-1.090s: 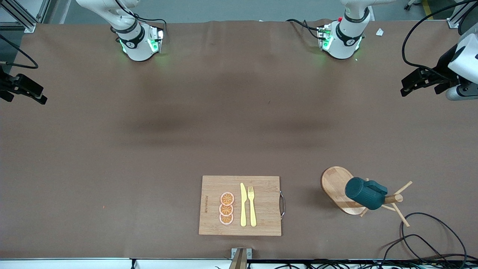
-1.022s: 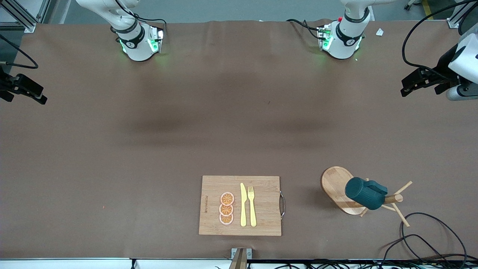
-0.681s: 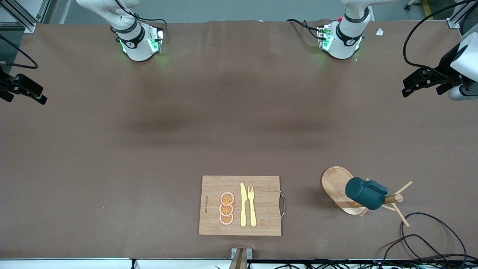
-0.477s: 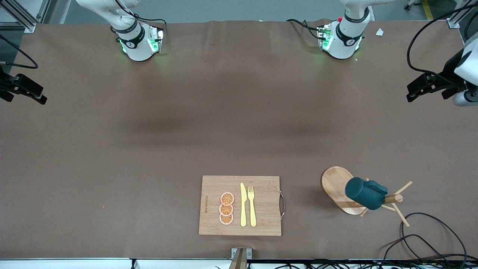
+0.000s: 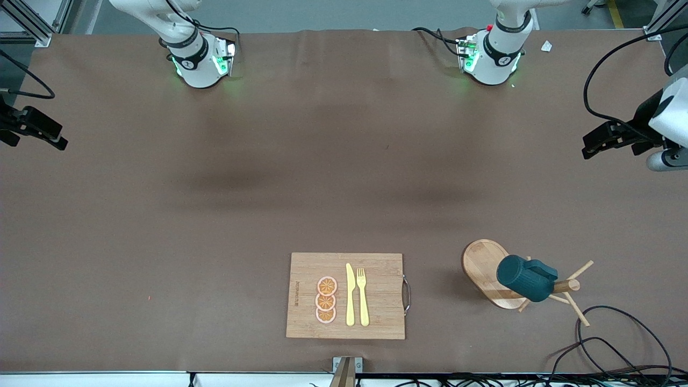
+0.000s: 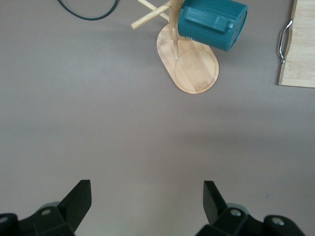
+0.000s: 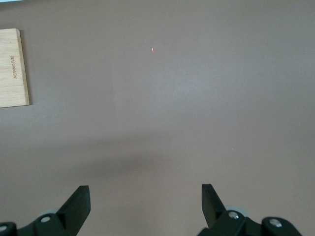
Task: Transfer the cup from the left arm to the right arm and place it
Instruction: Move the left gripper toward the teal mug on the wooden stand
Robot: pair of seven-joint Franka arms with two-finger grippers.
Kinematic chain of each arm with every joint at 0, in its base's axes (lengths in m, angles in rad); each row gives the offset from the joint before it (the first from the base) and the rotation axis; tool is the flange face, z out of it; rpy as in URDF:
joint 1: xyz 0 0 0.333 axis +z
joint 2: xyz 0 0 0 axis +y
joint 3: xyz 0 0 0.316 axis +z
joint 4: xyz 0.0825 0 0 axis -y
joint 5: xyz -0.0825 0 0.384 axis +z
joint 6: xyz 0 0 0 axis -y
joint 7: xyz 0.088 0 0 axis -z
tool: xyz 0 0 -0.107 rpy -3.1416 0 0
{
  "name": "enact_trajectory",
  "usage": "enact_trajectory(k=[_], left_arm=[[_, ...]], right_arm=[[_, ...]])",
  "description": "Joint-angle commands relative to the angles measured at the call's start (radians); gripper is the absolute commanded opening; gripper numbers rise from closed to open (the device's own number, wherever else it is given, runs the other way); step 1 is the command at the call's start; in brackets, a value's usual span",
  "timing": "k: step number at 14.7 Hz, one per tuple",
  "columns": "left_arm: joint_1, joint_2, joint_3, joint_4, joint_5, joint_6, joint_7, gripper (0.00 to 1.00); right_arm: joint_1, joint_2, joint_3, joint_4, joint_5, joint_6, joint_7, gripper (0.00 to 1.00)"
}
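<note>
The dark teal ribbed cup (image 5: 525, 278) hangs tilted on a peg of the wooden stand (image 5: 484, 266), near the front camera toward the left arm's end. In the left wrist view the cup (image 6: 211, 23) and stand (image 6: 193, 69) lie well ahead of my open, empty left gripper (image 6: 146, 196). In the front view the left gripper (image 5: 591, 146) hovers over the table's edge at the left arm's end, well apart from the cup. My right gripper (image 5: 54, 138) waits over the right arm's end of the table, open and empty (image 7: 146, 196).
A wooden cutting board (image 5: 381, 290) with a yellow knife (image 5: 350, 295), a fork (image 5: 363, 295) and orange slices (image 5: 326, 300) lies near the front edge. Its edge shows in both wrist views (image 6: 298, 49) (image 7: 14, 66). Black cables (image 5: 618, 338) loop by the stand.
The left gripper has shifted a little lower in the front view, over the table's end. The right arm and the cup have not moved.
</note>
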Motion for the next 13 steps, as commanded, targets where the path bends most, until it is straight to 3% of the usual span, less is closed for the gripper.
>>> enact_trajectory(k=[1,13], left_arm=[[0.004,0.040,-0.004,0.054,0.007,-0.003,-0.004,1.00],[0.006,0.218,-0.004,0.074,-0.093,0.322,-0.375,1.00]], right_arm=[[0.004,-0.022,-0.004,-0.015,-0.012,-0.006,-0.004,1.00],[0.000,-0.022,-0.006,-0.015,-0.012,-0.007,-0.017,1.00]])
